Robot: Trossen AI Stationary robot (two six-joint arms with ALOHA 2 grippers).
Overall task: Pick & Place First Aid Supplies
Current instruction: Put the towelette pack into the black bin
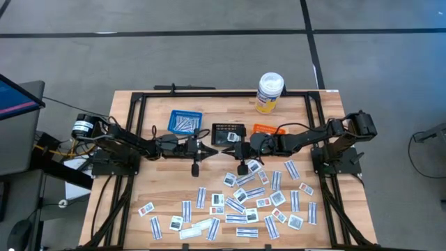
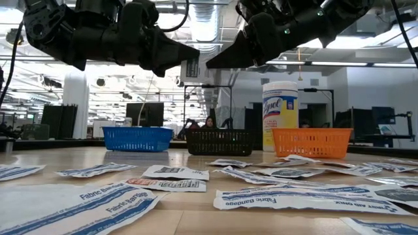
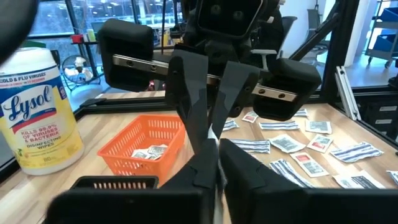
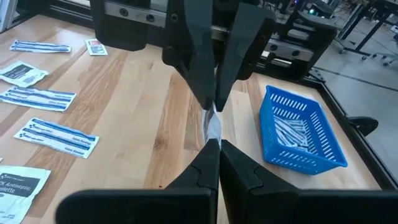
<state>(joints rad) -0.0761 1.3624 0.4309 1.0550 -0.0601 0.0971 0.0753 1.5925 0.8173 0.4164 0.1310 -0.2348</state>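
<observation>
Above the middle of the table my two grippers meet tip to tip, both shut on one small white packet [image 4: 212, 126]. My left gripper [image 1: 213, 149] comes from the left, my right gripper [image 1: 230, 148] from the right. Many more first aid packets [image 1: 244, 202] lie flat on the near half of the table. The blue basket [image 1: 185, 122] holds several narrow strips, and the orange basket [image 3: 142, 144] holds a few small square packets. My left gripper pinches one end of the packet [image 4: 210, 113] between its two fingertips, coming roughly level from the table's left. The packet is lifted clear of the table. My right gripper pinches the packet's opposite end [image 4: 215, 138] between its two fingertips, coming from the table's right and slanting slightly down. The packet spans the short gap between the two pairs of fingertips.
Blue, black [image 1: 228, 132] and orange [image 1: 265, 129] baskets stand in a row at the table's far side, just behind the grippers. A tall white bottle with a yellow label [image 1: 270, 92] stands behind the orange basket. Bare wood lies below the left arm.
</observation>
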